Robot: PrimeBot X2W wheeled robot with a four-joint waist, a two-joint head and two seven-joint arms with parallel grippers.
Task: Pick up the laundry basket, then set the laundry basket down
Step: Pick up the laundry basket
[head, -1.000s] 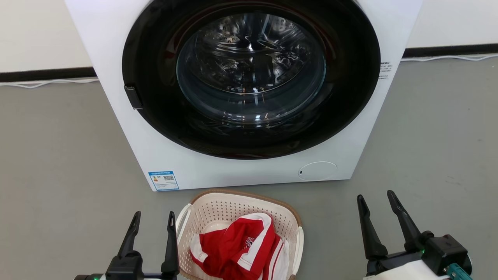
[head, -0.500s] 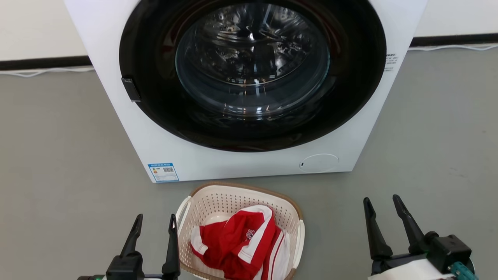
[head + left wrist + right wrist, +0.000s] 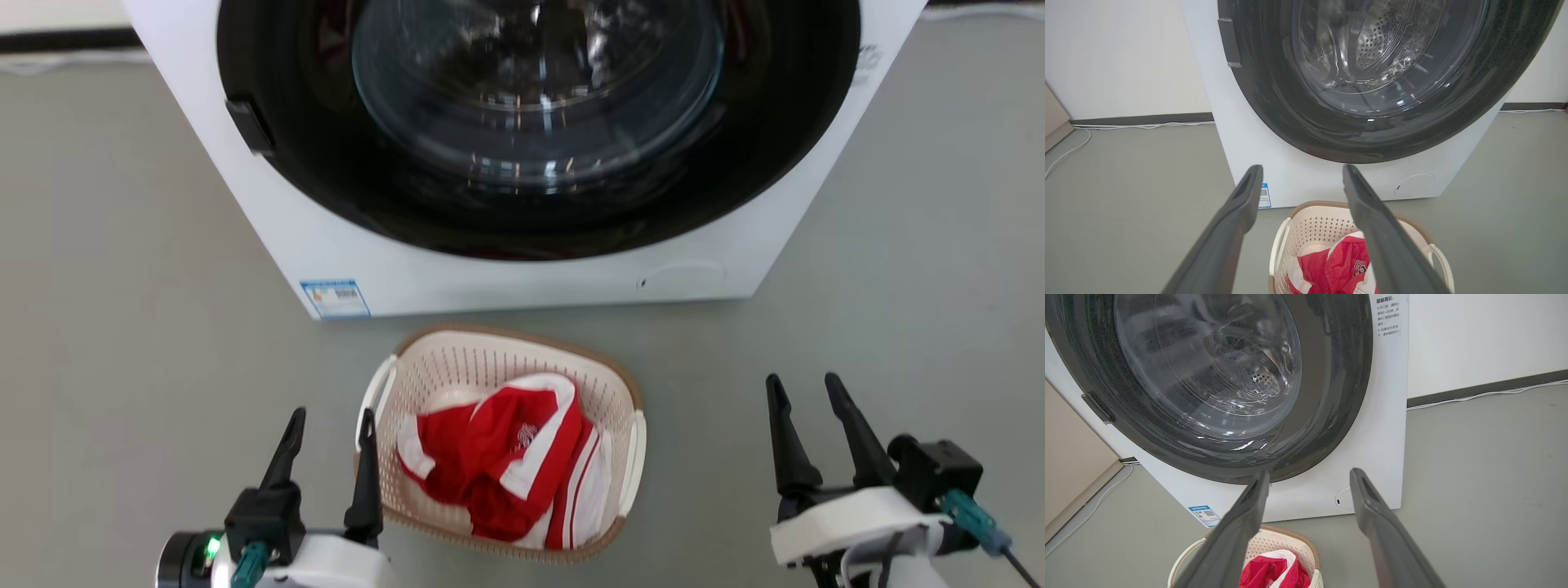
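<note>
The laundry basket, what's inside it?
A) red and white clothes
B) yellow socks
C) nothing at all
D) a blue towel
A: bunched red and white clothes lie inside the laundry basket, which sits on the floor in front of the washing machine.

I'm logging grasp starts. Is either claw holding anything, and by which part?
Nothing is held. The left claw and right claw both stand open and empty; the laundry basket sits on the floor between them.
</note>
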